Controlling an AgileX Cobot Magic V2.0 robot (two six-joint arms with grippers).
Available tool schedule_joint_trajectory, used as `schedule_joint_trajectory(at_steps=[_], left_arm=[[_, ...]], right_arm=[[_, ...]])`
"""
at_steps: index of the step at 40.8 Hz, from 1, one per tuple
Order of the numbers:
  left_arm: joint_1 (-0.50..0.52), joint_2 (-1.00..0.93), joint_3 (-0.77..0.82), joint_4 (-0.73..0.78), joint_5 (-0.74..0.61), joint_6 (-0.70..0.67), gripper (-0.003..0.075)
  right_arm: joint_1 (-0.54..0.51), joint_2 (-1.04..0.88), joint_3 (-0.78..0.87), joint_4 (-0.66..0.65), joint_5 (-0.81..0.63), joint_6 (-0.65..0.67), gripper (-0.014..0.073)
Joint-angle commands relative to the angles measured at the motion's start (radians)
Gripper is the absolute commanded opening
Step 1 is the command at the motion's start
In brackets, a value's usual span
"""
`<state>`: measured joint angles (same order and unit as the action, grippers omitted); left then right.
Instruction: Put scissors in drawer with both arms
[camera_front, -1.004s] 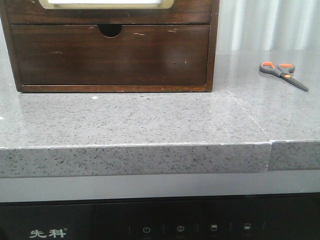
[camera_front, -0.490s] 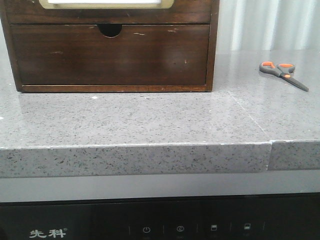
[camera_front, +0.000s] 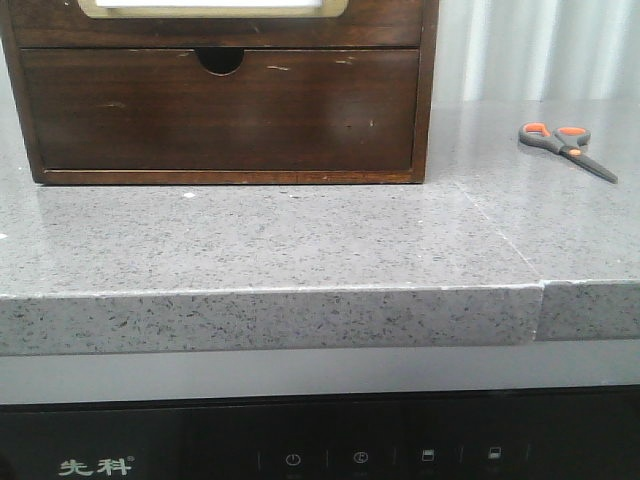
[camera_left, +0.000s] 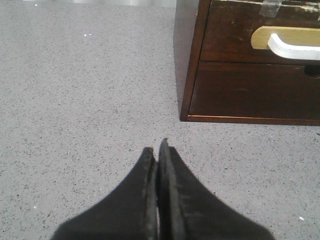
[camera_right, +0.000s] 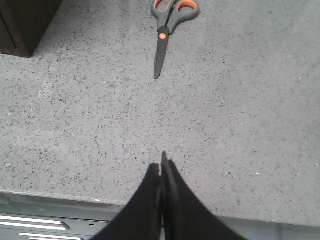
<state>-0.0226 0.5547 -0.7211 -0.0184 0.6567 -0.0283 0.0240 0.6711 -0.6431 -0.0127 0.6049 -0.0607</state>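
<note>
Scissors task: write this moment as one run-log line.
scissors: flat on counter, untouched | drawer: closed | left gripper: shut, empty | right gripper: shut, empty

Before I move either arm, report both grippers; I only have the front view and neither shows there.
Observer: The left gripper is shut, empty, over the counter near the cabinet's corner.
Operator: Now the right.
Observer: The right gripper is shut too; the scissors lie ahead of it, blade tips pointing back toward it.
Operator: Describe the drawer's handle.
Observer: The drawer carries a curved white handle on a cream plate.
</note>
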Motion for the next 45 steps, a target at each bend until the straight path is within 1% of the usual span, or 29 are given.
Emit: schedule_joint_trajectory(at_steps=[1,2,3,5,7,8,10,12,17,22,25,29,30,34,36,40,45], left_arm=[[0.003,0.009,-0.026,-0.011,-0.073,-0.006,0.0086],[0.003,0.009,-0.026,-0.011,-0.073,-0.006,0.0141],[0.003,0.009,-0.026,-0.011,-0.073,-0.006,0.0188],[0.003,0.009,-0.026,-0.011,-0.073,-0.006,0.0319],[0.003,0.009,-0.026,-0.011,-0.075,-0.006,0.0474],[0.003,0.009,-0.026,-0.011,-0.075,-0.006,0.0507],[0.003,0.009,-0.026,-0.021,-0.079,-0.006,0.0609],[0.003,0.012,-0.026,-0.041,-0.085,-0.006,0.0652],[0.003,0.045,-0.026,-0.157,-0.108,-0.006,0.0659],[0.003,0.126,-0.026,-0.335,-0.124,0.005,0.0659],[0.003,0.182,-0.03,-0.46,-0.124,0.062,0.0659],[0.003,0.258,-0.03,-0.727,-0.107,0.179,0.0659],[0.003,0.277,-0.03,-0.816,-0.098,0.237,0.0659],[0.003,0.346,-0.03,-1.088,-0.076,0.453,0.0659],[0.003,0.385,-0.03,-1.232,-0.062,0.53,0.0659],[0.003,0.463,-0.03,-1.424,-0.038,0.669,0.0658],[0.003,0.539,-0.03,-1.607,-0.003,0.8,0.0645]], right_arm=[[0.0,0.006,-0.034,-0.017,-0.058,0.0,0.0172],[0.0,0.006,-0.034,-0.017,-0.058,0.0,0.0243],[0.0,0.006,-0.034,-0.017,-0.059,0.0,0.0295],[0.0,0.006,-0.034,-0.017,-0.063,0.0,0.04],[0.0,0.006,-0.034,-0.018,-0.065,0.0,0.047],[0.0,0.006,-0.034,-0.017,-0.066,0.0,0.049],[0.0,0.006,-0.034,-0.017,-0.066,0.0,0.0512],[0.0,0.006,-0.034,-0.017,-0.065,0.0,0.0513],[0.0,0.006,-0.034,-0.017,-0.065,0.0,0.0513],[0.0,0.006,-0.034,-0.017,-0.065,0.0,0.0513],[0.0,0.006,-0.034,-0.017,-0.065,0.0,0.0513],[0.0,0.006,-0.034,-0.017,-0.065,0.0,0.0513],[0.0,0.006,-0.034,-0.017,-0.065,0.0,0.0513],[0.0,0.006,-0.034,-0.017,-0.065,0.0,0.0513],[0.0,0.006,-0.034,-0.017,-0.065,0.0,0.0513],[0.0,0.006,-0.034,-0.017,-0.065,0.0,0.0513],[0.0,0.006,-0.034,-0.017,-0.065,0.0,0.0513]])
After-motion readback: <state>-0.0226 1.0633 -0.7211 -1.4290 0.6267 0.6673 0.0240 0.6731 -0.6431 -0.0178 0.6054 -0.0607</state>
